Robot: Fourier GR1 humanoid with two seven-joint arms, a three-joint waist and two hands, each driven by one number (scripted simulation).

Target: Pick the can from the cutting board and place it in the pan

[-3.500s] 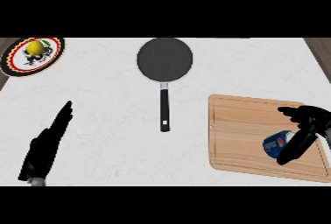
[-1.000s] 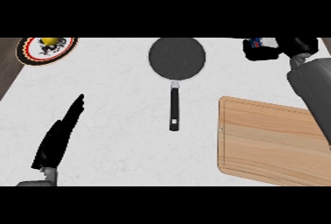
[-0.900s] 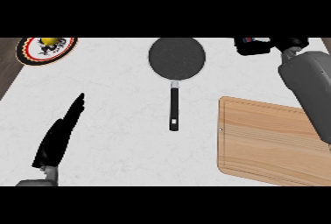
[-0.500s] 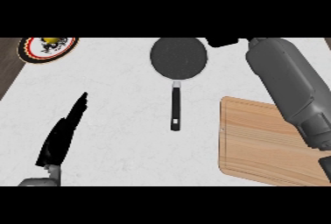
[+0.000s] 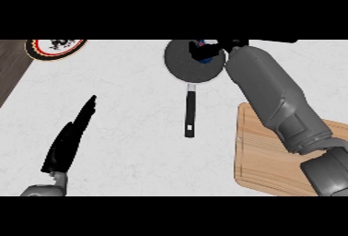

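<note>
The blue can [image 5: 201, 44] is in my right hand [image 5: 209, 56], whose fingers curl round it and hide most of it. Hand and can are over the far right part of the black pan [image 5: 181, 62], near its rim; I cannot tell whether the can touches the pan. The pan's black handle [image 5: 190, 113] points toward me. My grey right forearm [image 5: 272, 92] stretches from the lower right across the wooden cutting board [image 5: 262, 159], which has nothing on it. My left hand [image 5: 68, 138] rests open at the lower left, fingers straight.
A patterned plate [image 5: 54, 45] lies at the far left corner, cut by the view's top. A dark wooden strip [image 5: 10, 69] runs along the counter's left edge. White marble counter spreads between my left hand and the pan's handle.
My right arm has swung left with the can, from the pan's right side to above the pan's far right part. The left hand has not moved.
</note>
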